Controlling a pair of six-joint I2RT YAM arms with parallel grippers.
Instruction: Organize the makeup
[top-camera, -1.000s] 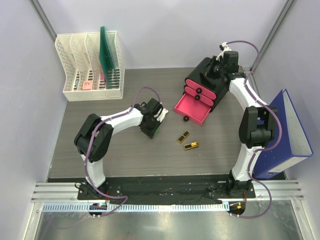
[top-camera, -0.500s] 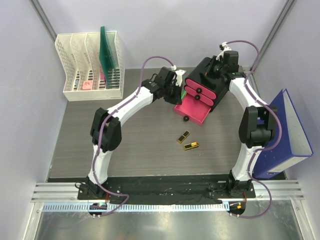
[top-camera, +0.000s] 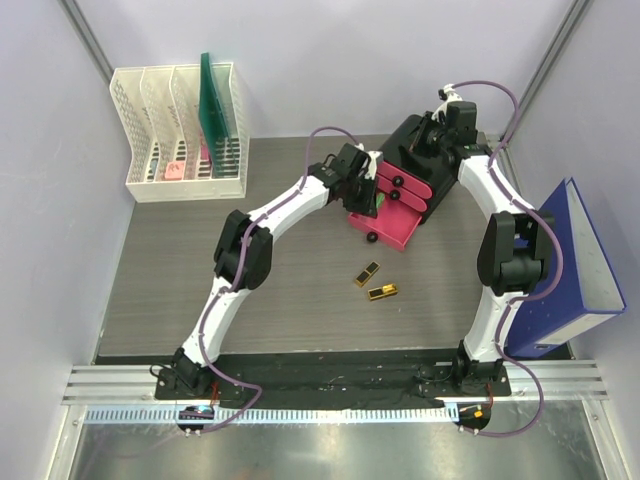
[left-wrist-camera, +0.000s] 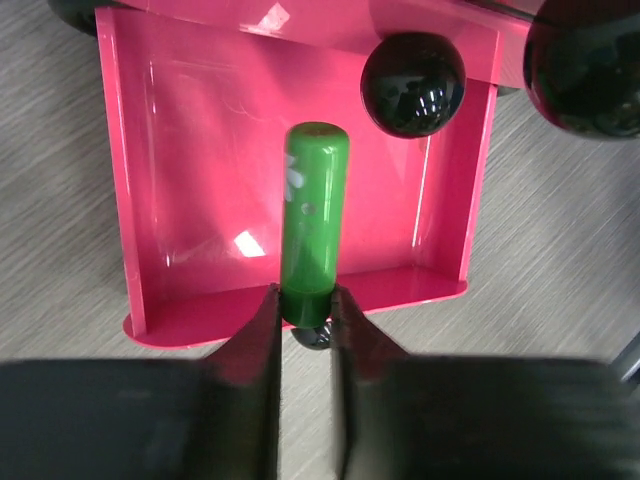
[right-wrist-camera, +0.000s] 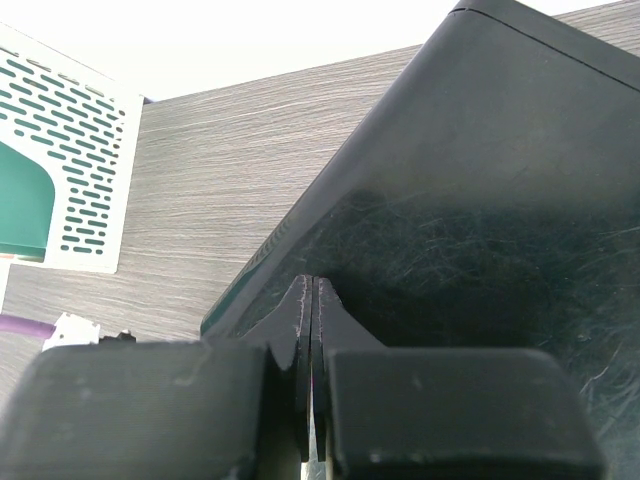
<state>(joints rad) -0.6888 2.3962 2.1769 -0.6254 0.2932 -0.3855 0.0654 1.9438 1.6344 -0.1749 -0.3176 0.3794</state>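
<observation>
Over open pink drawer (left-wrist-camera: 180, 150), frame centre, green tube (left-wrist-camera: 315, 220) held clamped by left claw (left-wrist-camera: 305, 325) for drop-in. Against black box (right-wrist-camera: 480, 200), right claw (right-wrist-camera: 311, 300) clenched empty, seemingly placed to brace it.

The green tube (left-wrist-camera: 315, 225) is smooth, glossy plastic that catches highlights. The pink drawer (left-wrist-camera: 200, 180) looks like translucent, shiny plastic with bright glare on its floor. The round black knobs (left-wrist-camera: 413, 84) have a mirror-like gloss. The table (left-wrist-camera: 60, 250) is matt grey with a wood grain. The black box (right-wrist-camera: 480, 200) is glossy on top but finely scratched. The left gripper (left-wrist-camera: 305, 305) has matt black fingers (left-wrist-camera: 255, 370). The gold-black sticks (top-camera: 367, 274) gleam like metal.
</observation>
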